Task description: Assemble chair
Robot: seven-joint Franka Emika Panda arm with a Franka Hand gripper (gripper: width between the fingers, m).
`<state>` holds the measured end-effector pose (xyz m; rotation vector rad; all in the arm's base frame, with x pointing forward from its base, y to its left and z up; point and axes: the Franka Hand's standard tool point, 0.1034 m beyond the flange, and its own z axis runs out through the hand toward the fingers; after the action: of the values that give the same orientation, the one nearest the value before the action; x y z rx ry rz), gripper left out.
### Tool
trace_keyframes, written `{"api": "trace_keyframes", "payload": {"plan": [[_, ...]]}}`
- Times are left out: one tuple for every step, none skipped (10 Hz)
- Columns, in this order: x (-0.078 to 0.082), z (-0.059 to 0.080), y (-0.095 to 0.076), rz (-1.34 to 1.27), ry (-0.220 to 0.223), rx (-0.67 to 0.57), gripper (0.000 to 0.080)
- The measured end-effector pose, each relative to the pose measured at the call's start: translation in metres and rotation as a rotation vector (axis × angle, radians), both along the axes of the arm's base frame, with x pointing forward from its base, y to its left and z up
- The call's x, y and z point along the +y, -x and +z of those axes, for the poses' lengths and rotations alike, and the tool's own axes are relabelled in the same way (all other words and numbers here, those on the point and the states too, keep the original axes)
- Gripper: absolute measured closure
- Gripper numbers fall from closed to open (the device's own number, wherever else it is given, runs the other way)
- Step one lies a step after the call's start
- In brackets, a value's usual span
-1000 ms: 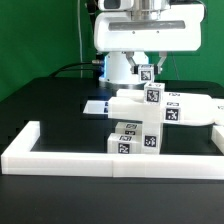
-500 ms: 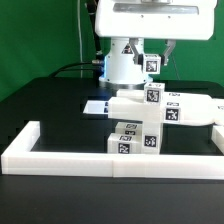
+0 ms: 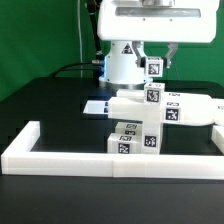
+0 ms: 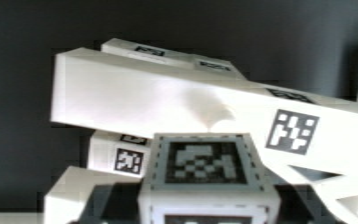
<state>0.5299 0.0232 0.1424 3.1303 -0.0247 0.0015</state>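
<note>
Chair parts [image 3: 150,115] sit stacked in a white cluster mid-table, pressed against the long border rail [image 3: 60,150] at their 6 o'clock. Above them, at about 12 o'clock, the claw [image 3: 152,66] hangs in the air, pinching a small tagged white block [image 3: 155,67] between its fingers, apart from the stack. In the wrist view that block [image 4: 202,170] fills the foreground, the slanted white chair pieces [image 4: 176,100] lying beyond it. A flat tagged strip [image 3: 96,105] lies at the cluster's 9 o'clock.

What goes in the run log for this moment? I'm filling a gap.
stage: carrying part | gripper: shut on small chair piece, raised | chair stack: against border rail | contact: none
</note>
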Motion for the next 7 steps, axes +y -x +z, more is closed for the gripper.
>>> {"api": "trace_keyframes", "payload": {"plan": [[0.0072, -0.0049, 0.0012, -0.003, 0.004, 0.002, 0.0511], [0.011, -0.0089, 0.0029, 0.003, 0.007, 0.003, 0.0511], [0.0101, -0.0113, 0.0037, 0.005, 0.01, -0.002, 0.0511], [0.0082, -0.0117, 0.0038, 0.002, 0.011, -0.004, 0.0511], [0.0085, -0.0117, 0.0038, 0.003, 0.011, -0.004, 0.0511], [0.0085, -0.0117, 0.0038, 0.003, 0.011, -0.003, 0.0511], [0.009, -0.0122, 0.004, 0.0, 0.011, -0.005, 0.0511]]}}
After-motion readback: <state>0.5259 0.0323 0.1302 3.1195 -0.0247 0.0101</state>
